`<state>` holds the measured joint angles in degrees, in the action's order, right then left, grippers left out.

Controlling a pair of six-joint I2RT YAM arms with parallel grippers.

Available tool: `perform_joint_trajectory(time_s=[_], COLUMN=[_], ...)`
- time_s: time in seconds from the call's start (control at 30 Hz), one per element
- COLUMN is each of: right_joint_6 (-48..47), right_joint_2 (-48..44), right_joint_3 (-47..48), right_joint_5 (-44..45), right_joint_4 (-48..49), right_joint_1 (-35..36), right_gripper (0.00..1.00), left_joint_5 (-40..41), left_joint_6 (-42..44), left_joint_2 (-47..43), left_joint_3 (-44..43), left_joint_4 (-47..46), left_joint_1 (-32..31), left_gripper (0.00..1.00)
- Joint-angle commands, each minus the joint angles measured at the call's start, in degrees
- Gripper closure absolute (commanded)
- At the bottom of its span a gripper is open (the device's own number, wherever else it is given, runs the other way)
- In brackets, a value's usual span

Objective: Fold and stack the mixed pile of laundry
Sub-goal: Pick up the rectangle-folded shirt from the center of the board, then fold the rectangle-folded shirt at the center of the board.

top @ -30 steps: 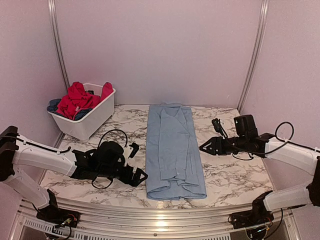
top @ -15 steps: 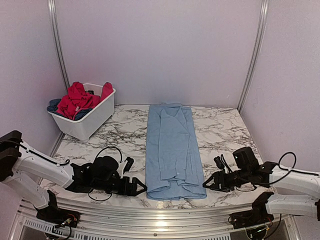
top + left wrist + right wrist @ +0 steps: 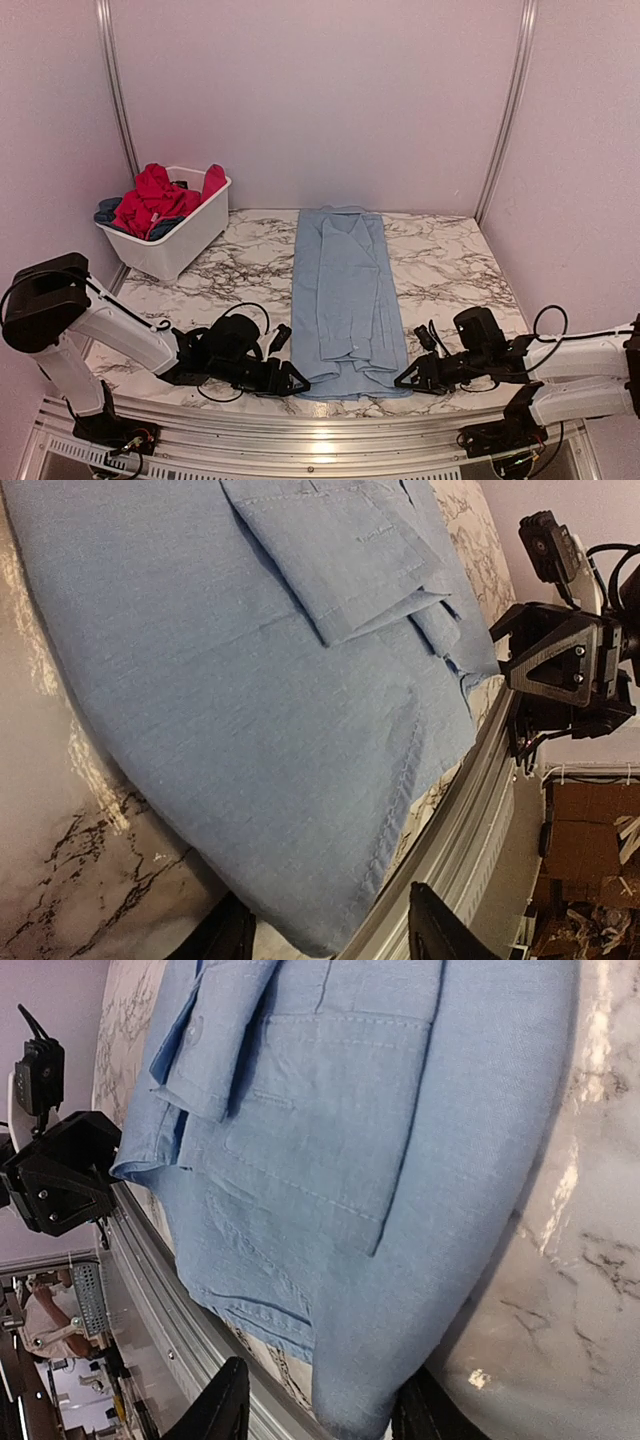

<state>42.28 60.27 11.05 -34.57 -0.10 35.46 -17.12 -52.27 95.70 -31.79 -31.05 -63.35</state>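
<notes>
Light blue cloth is what both pincers are after. The near hem of the shirt [image 3: 345, 290] lies at the near edge of the marble surface [image 3: 450, 270], just beside the metal rail [image 3: 320, 425]. My left pincer [image 3: 290, 381] sits low at the hem's left corner and my right pincer [image 3: 405, 379] at its right corner.

Each wrist view shows 2 fingers [image 3: 228, 935] part-way apart with the hem between them. As far as I can see, nothing is clamped.

I judge the step in hand to be gripping both corners so the long strip can be folded away from me. The hem is several layers thick, and a sleeve cuff lies folded on top just behind it. So I want each lower finger under all the layers, not only the top one. Then I close both sides evenly, lift together, and carry the hem straight toward the collar so the edges line up.

At the far left, the white basket [image 3: 190, 245] holds the red garments [image 3: 150, 195] and a dark blue one [image 3: 108, 210], not yet folded.
</notes>
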Motion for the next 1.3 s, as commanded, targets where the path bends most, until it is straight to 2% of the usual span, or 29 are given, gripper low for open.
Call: perform_joint_trajectory(time_s=[0.0, 0.2, 0.27, 0.3, 0.47, 0.53, 0.7, 1.0, 1.27], right_joint_6=[1.02, 1.97, 2.78, 2.92, 2.78, 1.78, -3.38, -10.93, -17.09], right_joint_2=[1.42, -3.54, -6.08, -7.47, -15.97, -16.45, -9.26, 2.58, 18.31], right_joint_3=[0.73, 0.63, 0.46, 0.70, 4.83, 7.34, 15.49, 23.93, 35.89], right_joint_5=[0.73, 0.47, -0.06, 0.00, 3.01, 4.57, 6.57, 2.94, -0.37], right_joint_4=[2.59, 2.05, 1.90, 0.92, -7.31, -8.62, -9.31, -5.86, -2.66], right_joint_1=[1.03, 1.52, 2.40, 3.09, 4.70, 4.27, 3.16, -7.99, -16.62], right_gripper=[0.59, 0.87, 0.98, 1.00, 1.00, 1.00, 1.00, 1.00, 1.00], left_joint_5=[-2.63, -2.92, -3.51, -4.05, -5.31, -4.95, -6.08, -8.36, -11.62], left_joint_6=[0.91, 2.24, 2.75, 2.86, 3.69, 4.46, 8.83, 11.98, 13.45], left_joint_2=[2.02, -1.05, -2.32, -3.04, -9.64, -12.86, -12.68, -6.40, 5.66], left_joint_3=[-1.03, 0.44, 0.97, 1.28, 2.35, 1.68, -4.35, -11.32, -24.90], left_joint_4=[-0.50, -0.47, -0.50, -0.53, -0.37, 0.52, 5.59, 5.69, 6.42], left_joint_1=[0.46, 0.32, -0.34, -0.71, -2.02, -0.85, 3.97, 12.92, 20.54], left_gripper=[0.56, 1.00, 1.00, 1.00, 1.00, 1.00, 1.00, 1.00, 1.00])
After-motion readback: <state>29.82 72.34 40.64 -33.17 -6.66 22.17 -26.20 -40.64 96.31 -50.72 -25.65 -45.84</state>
